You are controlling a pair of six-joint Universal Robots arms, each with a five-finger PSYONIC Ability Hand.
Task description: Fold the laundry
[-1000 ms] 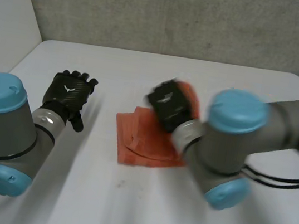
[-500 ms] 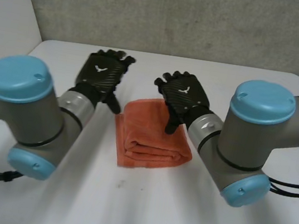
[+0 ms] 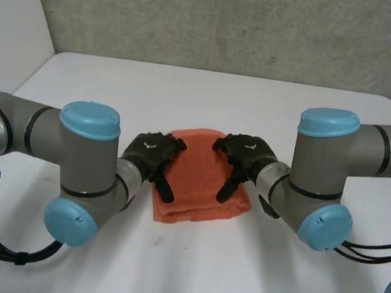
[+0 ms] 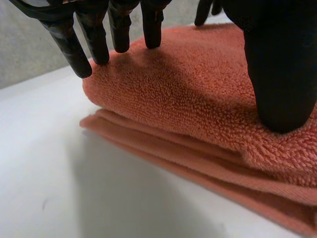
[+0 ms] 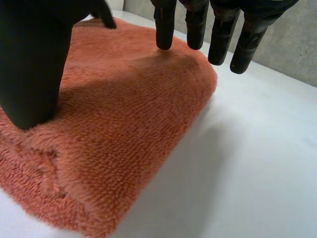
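One folded orange towel (image 3: 200, 163) lies under left hand (image 3: 152, 151) and right hand (image 3: 250, 152) (both flat, uncurled).

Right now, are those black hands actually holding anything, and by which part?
Nothing is held. The left hand and right hand rest open, fingers straight, atop the folded orange terry towel.

- White table (image 3: 183, 277), bare top running back to a grey wall (image 3: 222, 18).
- Orange towel (image 3: 197, 184) lying flat near the middle, folded into stacked layers, layered edges showing along one side.
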